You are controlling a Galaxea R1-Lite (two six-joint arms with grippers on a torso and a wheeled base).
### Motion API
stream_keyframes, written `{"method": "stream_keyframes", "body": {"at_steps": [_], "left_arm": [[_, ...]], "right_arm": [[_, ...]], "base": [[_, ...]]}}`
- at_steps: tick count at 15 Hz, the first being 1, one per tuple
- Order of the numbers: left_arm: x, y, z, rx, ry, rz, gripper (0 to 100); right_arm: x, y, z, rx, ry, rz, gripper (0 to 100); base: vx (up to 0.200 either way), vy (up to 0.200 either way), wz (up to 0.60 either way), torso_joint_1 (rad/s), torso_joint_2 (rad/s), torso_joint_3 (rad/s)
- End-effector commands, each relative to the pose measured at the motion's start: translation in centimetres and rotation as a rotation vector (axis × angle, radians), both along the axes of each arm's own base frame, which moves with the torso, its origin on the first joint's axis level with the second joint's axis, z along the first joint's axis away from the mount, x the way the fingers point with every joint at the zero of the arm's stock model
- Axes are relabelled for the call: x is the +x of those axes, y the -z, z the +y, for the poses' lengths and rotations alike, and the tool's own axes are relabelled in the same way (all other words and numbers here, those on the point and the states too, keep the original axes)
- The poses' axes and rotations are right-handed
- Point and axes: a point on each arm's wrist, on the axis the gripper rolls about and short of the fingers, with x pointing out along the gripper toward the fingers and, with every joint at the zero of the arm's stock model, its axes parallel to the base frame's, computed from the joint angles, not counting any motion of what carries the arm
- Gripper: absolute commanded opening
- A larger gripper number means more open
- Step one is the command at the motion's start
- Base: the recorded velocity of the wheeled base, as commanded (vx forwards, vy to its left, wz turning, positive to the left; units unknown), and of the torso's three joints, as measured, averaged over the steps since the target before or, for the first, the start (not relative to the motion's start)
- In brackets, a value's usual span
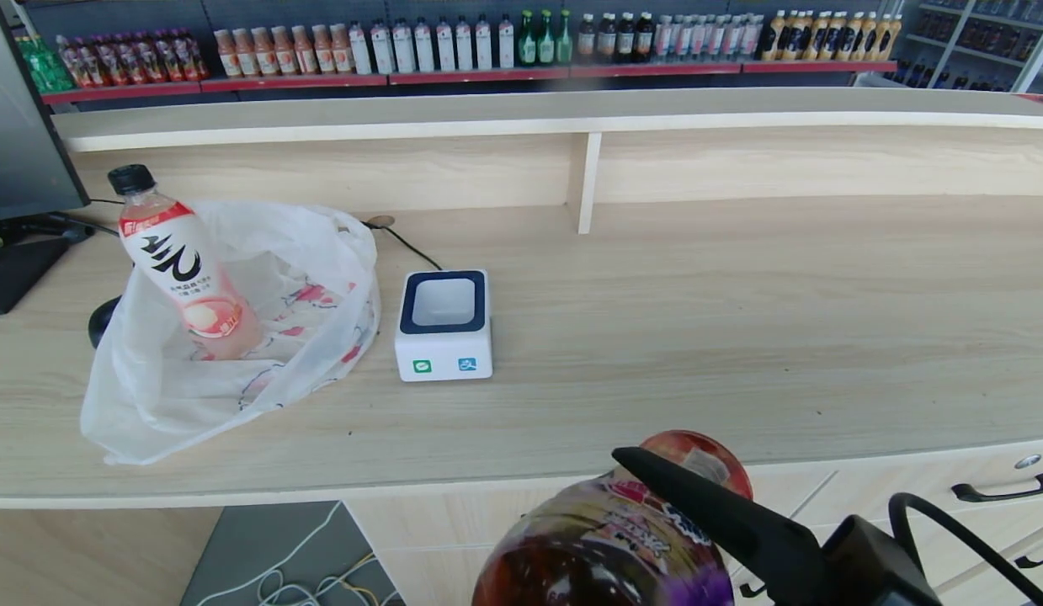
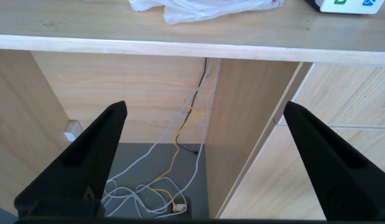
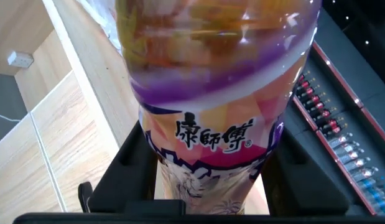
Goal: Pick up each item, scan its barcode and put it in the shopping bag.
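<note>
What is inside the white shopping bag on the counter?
A pink drink bottle leans inside the shopping bag, its neck above the rim. The crumpled folds cover the bag's bottom, so anything else is hidden.

Right tool [image 1: 656, 475] low in the foreground, a black finger laid across a dark drink bottle [image 1: 605, 547], the bottle's reddish end pointing towards the tabletop [image 1: 740, 337]. Out on the left, the white shopping bag [image 1: 151, 396] lies slumped open, and there's a pink bottle [image 1: 184, 269] with a black cap in it, leaning back to the left. Just beside the bag on its right sits the scanner [image 1: 444, 324], a white box with a dark blue rim round its window, its cable [image 1: 412, 244] running to the rear. A dark monitor [image 1: 16, 126] stands at far left. Behind it all, a shelf [image 1: 487, 76] lined with drinks.
</note>
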Motion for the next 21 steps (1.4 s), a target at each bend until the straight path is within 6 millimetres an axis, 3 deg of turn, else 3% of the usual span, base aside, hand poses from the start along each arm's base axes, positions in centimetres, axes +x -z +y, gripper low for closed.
{"method": "stream_keyframes", "body": {"at_steps": [1, 6, 21], "left_arm": [[0.0, 0.0, 0.0, 0.0, 0.0, -0.001, 100], [0.0, 0.0, 0.0, 0.0, 0.0, -0.001, 100], [0.0, 0.0, 0.0, 0.0, 0.0, 0.001, 100]], "right_arm": [[-0.2, -0.2, -0.1, -0.003, -0.004, -0.015, 0], [-0.7, -0.8, 0.1, -0.102, -0.025, -0.197, 0], [-0.5, -1.6, 0.3, -0.259, 0.045, -0.456, 0]], "base": [[0.0, 0.0, 0.0, 0.0, 0.0, 0.0], [0.0, 0.0, 0.0, 0.0, 0.0, 0.0], [0.0, 0.0, 0.0, 0.0, 0.0, 0.0]]}}
